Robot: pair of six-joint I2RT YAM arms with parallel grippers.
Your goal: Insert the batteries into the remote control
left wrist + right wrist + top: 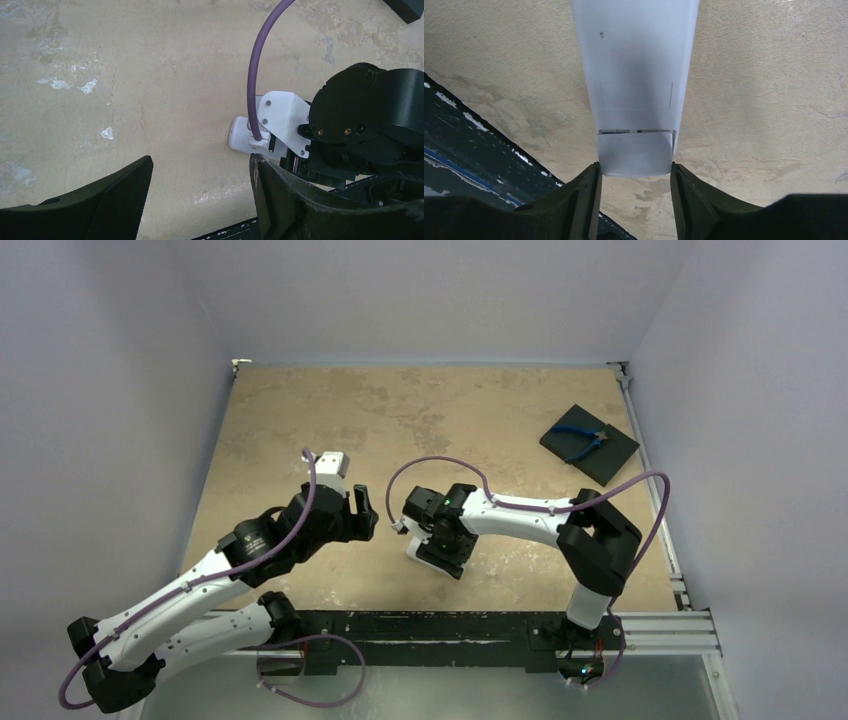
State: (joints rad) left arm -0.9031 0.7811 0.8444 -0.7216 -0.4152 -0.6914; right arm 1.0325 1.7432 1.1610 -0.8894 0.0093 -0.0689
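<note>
The remote control (636, 75) lies back up on the table, plain white, with its ribbed battery cover (635, 152) at the near end and a thin gap above the cover. My right gripper (635, 172) is shut on that end, a finger touching each side. From above, the remote (413, 544) shows as a white bit under the right gripper (440, 558). My left gripper (200, 187) is open and empty, just left of the remote (240, 135); it also shows in the top view (363, 516). No batteries are in view.
A black square pad (590, 443) with blue-handled pliers (582, 437) on it lies at the far right of the table. The black rail of the arm mount (450, 625) runs along the near edge. The right arm's purple cable (260, 70) loops over the remote.
</note>
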